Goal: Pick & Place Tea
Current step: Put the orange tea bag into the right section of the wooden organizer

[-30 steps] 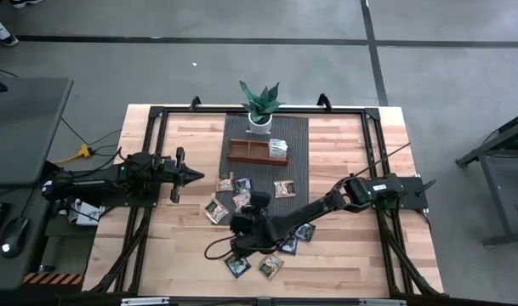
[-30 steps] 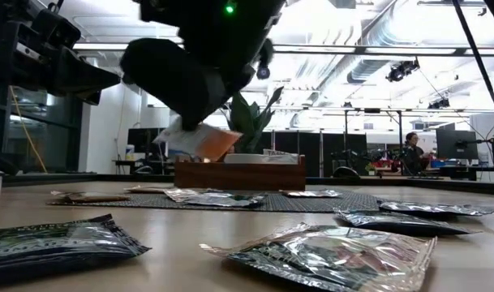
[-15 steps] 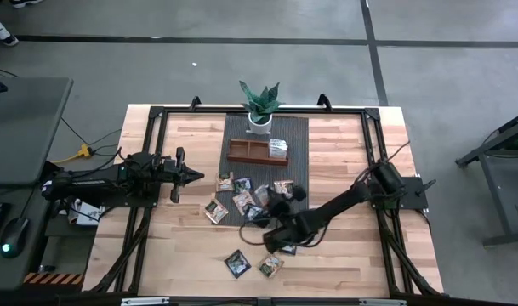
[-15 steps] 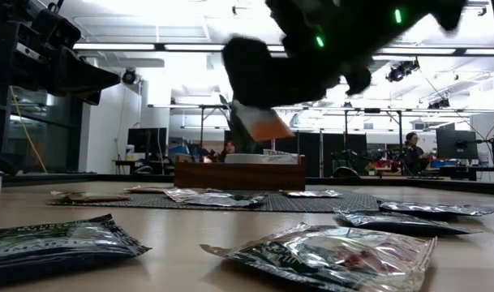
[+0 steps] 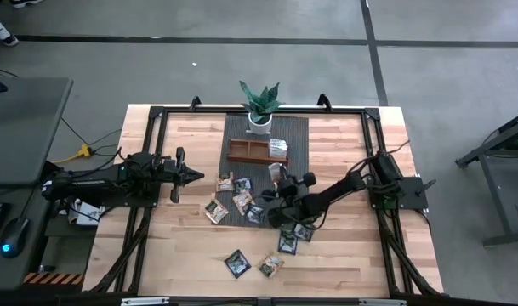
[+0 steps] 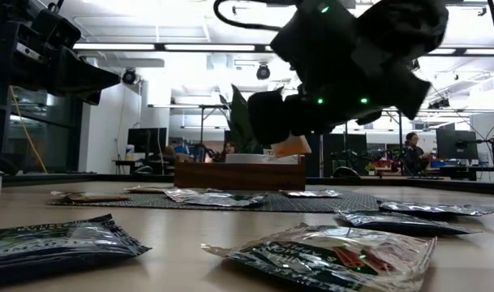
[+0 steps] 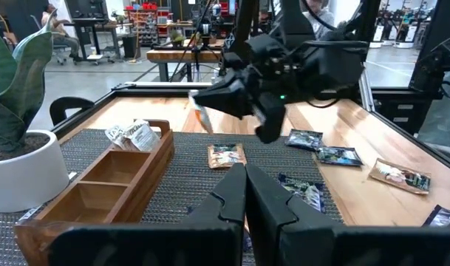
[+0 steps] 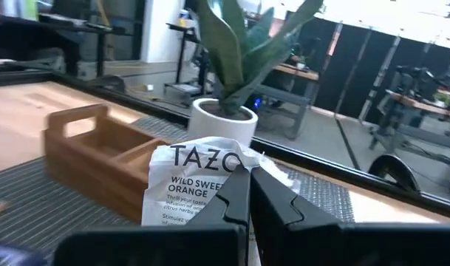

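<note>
While the table (image 5: 344, 136) carries a dark mat (image 5: 297, 136) with the wooden tray (image 5: 246, 155) and potted plant (image 5: 259, 104), the right gripper (image 5: 276, 173) hangs just beside the tray's end compartment, its fingers clamped on an orange-and-white tea sachet (image 8: 191, 185); other sachets (image 5: 240, 201) lie scattered nearby. At the table's left side the left gripper (image 5: 196, 175) waits, fingers pressed together and holding nothing

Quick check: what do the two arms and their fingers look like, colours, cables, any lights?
Both arms are matte black with chunky jointed housings. The right arm carries a loose black cable looping over it and small green indicator lights on its wrist housing. The left arm has the same dark build. Each gripper ends in two dark angular fingers, tapering to blunt tips.
</note>
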`<state>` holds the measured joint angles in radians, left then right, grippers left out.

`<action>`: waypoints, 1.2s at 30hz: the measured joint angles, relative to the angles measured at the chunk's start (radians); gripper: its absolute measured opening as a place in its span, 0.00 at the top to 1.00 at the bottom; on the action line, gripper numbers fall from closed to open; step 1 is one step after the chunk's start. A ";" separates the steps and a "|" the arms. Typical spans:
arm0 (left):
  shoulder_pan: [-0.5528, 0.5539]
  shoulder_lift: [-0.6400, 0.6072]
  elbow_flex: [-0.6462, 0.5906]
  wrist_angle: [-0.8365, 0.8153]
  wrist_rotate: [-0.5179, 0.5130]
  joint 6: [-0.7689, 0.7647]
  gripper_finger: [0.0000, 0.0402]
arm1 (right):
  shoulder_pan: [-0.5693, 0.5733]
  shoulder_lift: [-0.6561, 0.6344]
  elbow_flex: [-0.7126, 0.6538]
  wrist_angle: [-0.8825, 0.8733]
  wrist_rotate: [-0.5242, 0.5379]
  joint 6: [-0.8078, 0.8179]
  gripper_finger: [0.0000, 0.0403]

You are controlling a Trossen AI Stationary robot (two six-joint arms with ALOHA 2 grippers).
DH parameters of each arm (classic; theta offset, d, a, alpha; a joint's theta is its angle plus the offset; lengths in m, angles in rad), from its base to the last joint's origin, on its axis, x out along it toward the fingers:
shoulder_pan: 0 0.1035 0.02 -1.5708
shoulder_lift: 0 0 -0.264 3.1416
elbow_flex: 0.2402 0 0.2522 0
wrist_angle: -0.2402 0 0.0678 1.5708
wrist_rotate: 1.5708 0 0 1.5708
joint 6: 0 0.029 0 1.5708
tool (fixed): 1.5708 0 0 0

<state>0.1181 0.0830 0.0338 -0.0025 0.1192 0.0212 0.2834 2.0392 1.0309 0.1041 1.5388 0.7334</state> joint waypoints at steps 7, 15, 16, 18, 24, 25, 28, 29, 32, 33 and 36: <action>0.000 0.000 0.000 0.000 0.000 0.000 1.00 | -0.080 0.000 0.000 0.027 -0.016 0.007 1.00; 0.000 0.000 0.000 0.000 0.000 0.000 1.00 | -0.132 0.000 0.001 0.044 -0.031 0.010 1.00; 0.000 0.000 0.000 0.000 0.000 0.000 1.00 | -0.134 0.000 0.002 0.049 -0.031 0.010 1.00; 0.000 0.000 0.000 0.000 0.000 0.000 1.00 | -0.140 0.000 0.002 0.056 -0.031 0.010 1.00; 0.000 0.000 0.000 0.000 0.000 0.000 1.00 | -0.173 0.000 0.002 0.072 -0.063 0.027 1.00; 0.000 0.000 0.000 0.000 0.000 0.000 1.00 | -0.182 0.000 0.002 0.072 -0.078 0.035 1.00; 0.000 0.000 0.000 0.000 0.000 0.000 1.00 | -0.205 0.000 0.002 0.071 -0.101 0.050 1.00; 0.000 0.000 0.000 0.000 0.000 0.000 1.00 | -0.211 0.000 0.002 0.072 -0.101 0.050 1.00; 0.000 0.000 0.000 0.000 0.000 0.000 1.00 | -0.226 0.000 0.002 0.081 -0.103 0.051 1.00; 0.000 0.000 0.000 0.000 0.000 0.000 1.00 | -0.231 0.000 0.002 0.082 -0.110 0.055 1.00; 0.000 0.000 0.000 0.000 0.000 0.000 1.00 | -0.241 0.000 0.002 0.083 -0.136 0.073 1.00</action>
<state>0.1177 0.0827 0.0335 -0.0025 0.1188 0.0212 0.0421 2.0388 1.0332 0.1867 1.4027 0.8060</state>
